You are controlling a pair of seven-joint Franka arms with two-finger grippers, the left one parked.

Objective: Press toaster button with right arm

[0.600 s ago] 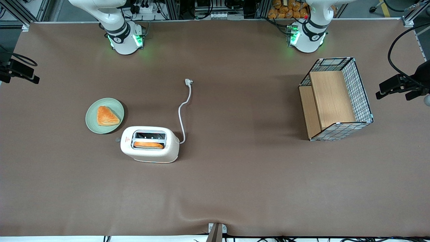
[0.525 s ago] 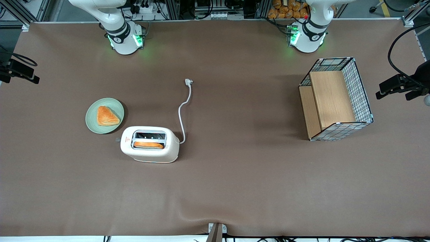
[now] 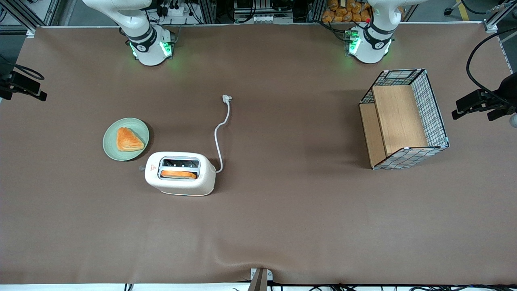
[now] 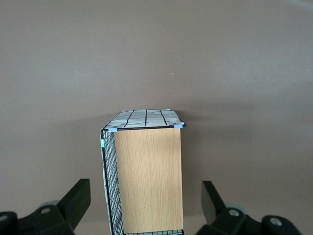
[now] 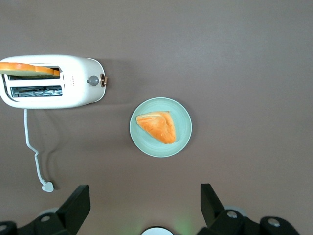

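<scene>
The cream toaster (image 3: 179, 174) stands on the brown table, with an orange slice of toast (image 3: 178, 174) in the slot nearer the front camera. Its small grey toaster button (image 3: 141, 167) sticks out of the narrow side that faces the working arm's end of the table. In the right wrist view the toaster (image 5: 49, 81) and its button (image 5: 92, 81) show from above. My right gripper (image 5: 143, 195) hangs high over the table, well apart from the toaster, with its fingers wide open and empty. The gripper's black fingers show at the far left edge of the front view; the right arm's base (image 3: 149, 44) shows there too.
A green plate (image 3: 111, 147) with a triangular pastry (image 3: 128, 140) lies beside the toaster, farther from the front camera. The white cord (image 3: 218, 137) runs from the toaster to a loose plug (image 3: 227, 98). A wire-and-wood basket (image 3: 404, 119) stands toward the parked arm's end.
</scene>
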